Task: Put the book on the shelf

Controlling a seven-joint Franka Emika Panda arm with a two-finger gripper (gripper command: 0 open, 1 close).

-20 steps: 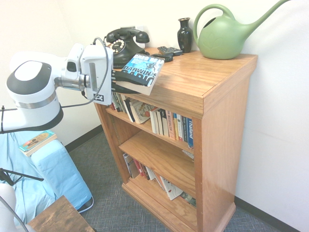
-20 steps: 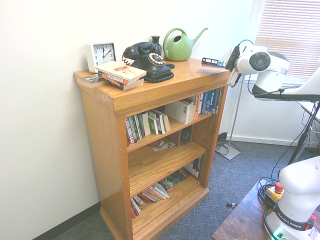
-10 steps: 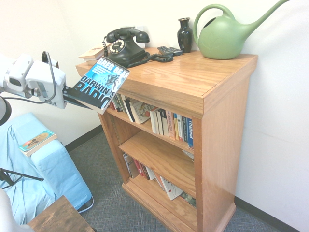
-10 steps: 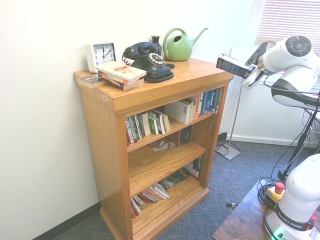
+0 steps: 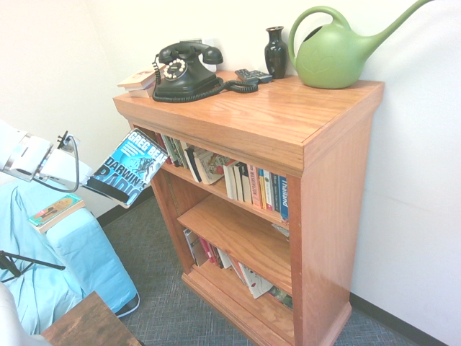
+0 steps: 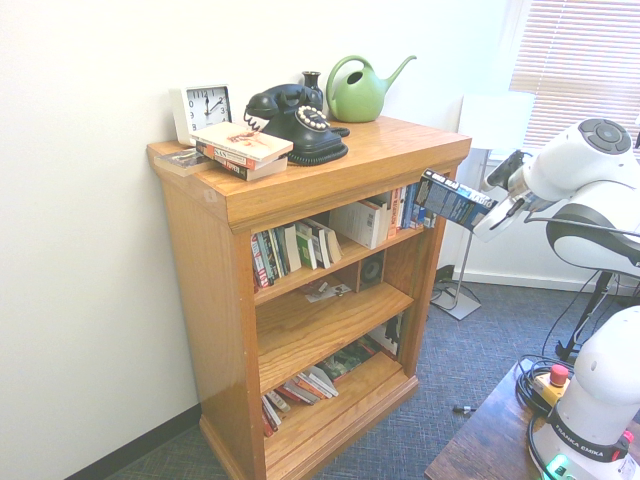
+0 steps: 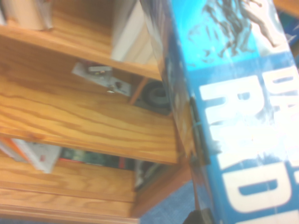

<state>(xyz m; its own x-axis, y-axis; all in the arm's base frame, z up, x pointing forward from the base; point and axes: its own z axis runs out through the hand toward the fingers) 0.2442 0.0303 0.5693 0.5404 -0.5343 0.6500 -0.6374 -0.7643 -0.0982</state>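
The book (image 5: 130, 167), blue and black with white "GREG BEAR / DARWIN'S RADIO" lettering, hangs tilted in the air just off the shelf's (image 5: 288, 122) open front corner. It is level with the upper row of books. My gripper (image 5: 92, 185) is shut on its lower edge, out away from the bookcase. The second exterior view shows the book (image 6: 452, 200) in front of the shelf's (image 6: 330, 165) right end, with the gripper (image 6: 487, 213) behind it. The wrist view is half filled by the book's cover (image 7: 243, 116), with the shelf boards (image 7: 84, 116) beyond.
On the top board stand a black rotary phone (image 5: 184, 68), a dark vase (image 5: 275, 50), a green watering can (image 5: 335, 50), a clock (image 6: 205, 108) and stacked books (image 6: 240, 150). Books (image 5: 252, 186) line the upper inner shelf. A blue-draped seat (image 5: 65, 259) and a dark table (image 5: 90, 324) sit below the arm.
The gripper has carried the book off the edge of the top board, outward and down, to the level of the upper inner shelf. The book's tilt has steepened.
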